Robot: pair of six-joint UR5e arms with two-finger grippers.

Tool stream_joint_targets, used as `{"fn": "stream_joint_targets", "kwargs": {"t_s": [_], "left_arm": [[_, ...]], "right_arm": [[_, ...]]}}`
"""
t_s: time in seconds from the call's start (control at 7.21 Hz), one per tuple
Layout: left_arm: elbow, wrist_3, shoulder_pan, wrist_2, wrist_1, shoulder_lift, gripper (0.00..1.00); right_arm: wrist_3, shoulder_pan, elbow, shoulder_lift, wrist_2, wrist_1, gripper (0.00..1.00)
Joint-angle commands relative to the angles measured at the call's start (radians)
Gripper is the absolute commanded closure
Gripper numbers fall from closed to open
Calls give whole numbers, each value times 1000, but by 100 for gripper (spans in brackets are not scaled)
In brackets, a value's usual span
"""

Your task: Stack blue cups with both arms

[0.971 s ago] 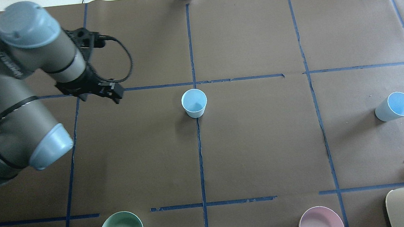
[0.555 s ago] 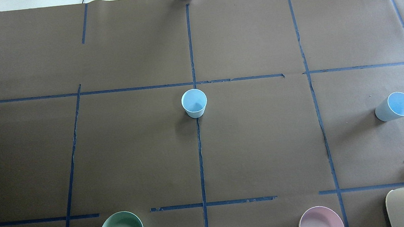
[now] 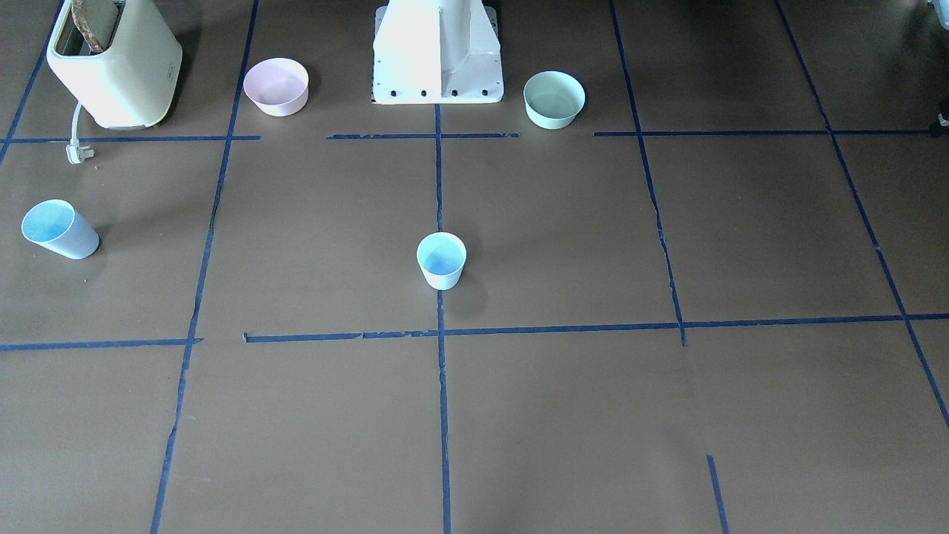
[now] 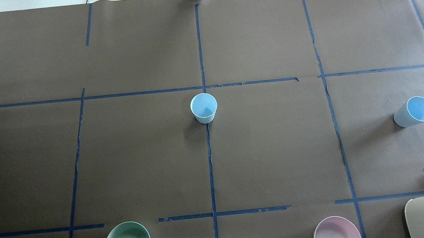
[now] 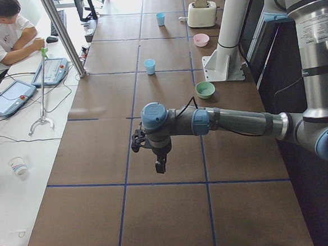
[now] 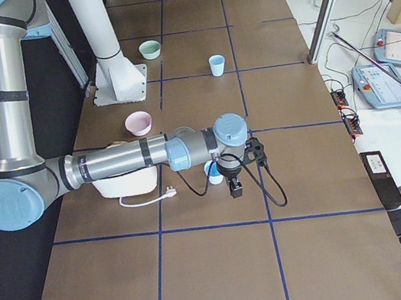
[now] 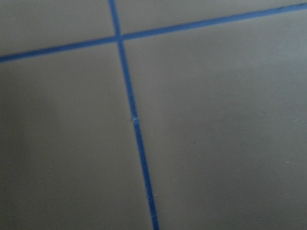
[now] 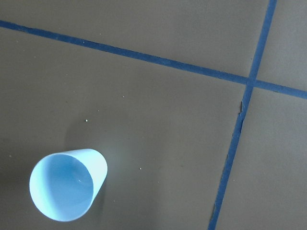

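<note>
Plainly, this is the approach step: the 2 cups stand apart, neither is held, and nothing is stacked.

The right gripper [image 6: 235, 187] hangs well above the table [image 4: 278, 159], with the nearer cup [image 8: 67, 184] just beside it. In the right wrist view that cup sits off to the lower left, not under the tool, with its open mouth facing up. The cup seems to be upright, though the arm covers part of it in the side view.

The left gripper [image 5: 160, 165] is raised well above the table. The middle cup [image 4: 204, 108] is well apart from it, further along the table toward the robot's right. The left wrist view shows only brown paper and blue tape [image 7: 139, 139], so no cup lies beneath that tool.

Each gripper shows in only 1 side view, and I cannot tell whether the fingers on either are spread or closed.

As I judge it, the right gripper should move next. It needs to shift sideways and down until the cup's wall lies between its fingers, close softly because thin plastic will flex, and lift straight up. The left gripper has a long reach to make before it can steady the middle cup for nesting.
</note>
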Motion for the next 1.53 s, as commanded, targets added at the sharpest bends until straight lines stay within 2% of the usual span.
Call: {"fn": "stream_joint_targets", "kwargs": {"t_s": [0.0, 0.14, 0.28, 0.42, 0.97, 1.25, 1.39], "left_arm": [[6, 2, -17, -21, -16, 13, 0], [11, 2, -17, -29, -16, 12, 0], [9, 2, -17, -29, -16, 12, 0], [3, 0, -17, -29, -16, 12, 0], [3, -1, -17, -29, -16, 10, 0], [3, -1, -17, -29, -16, 10, 0], [3, 0, -17, -29, -16, 10, 0]], "right_arm": [[340, -124, 0, -4, -55, 252, 0], [443, -190, -4, -7, -113, 324, 0], [454, -215, -25, -18, -130, 360, 0], [454, -231, -56, -19, -132, 389, 0], [440, -272, -56, -97, -132, 412, 1], [454, -303, -73, -88, -135, 415, 15], [454, -306, -84, -85, -133, 416, 30]]}}
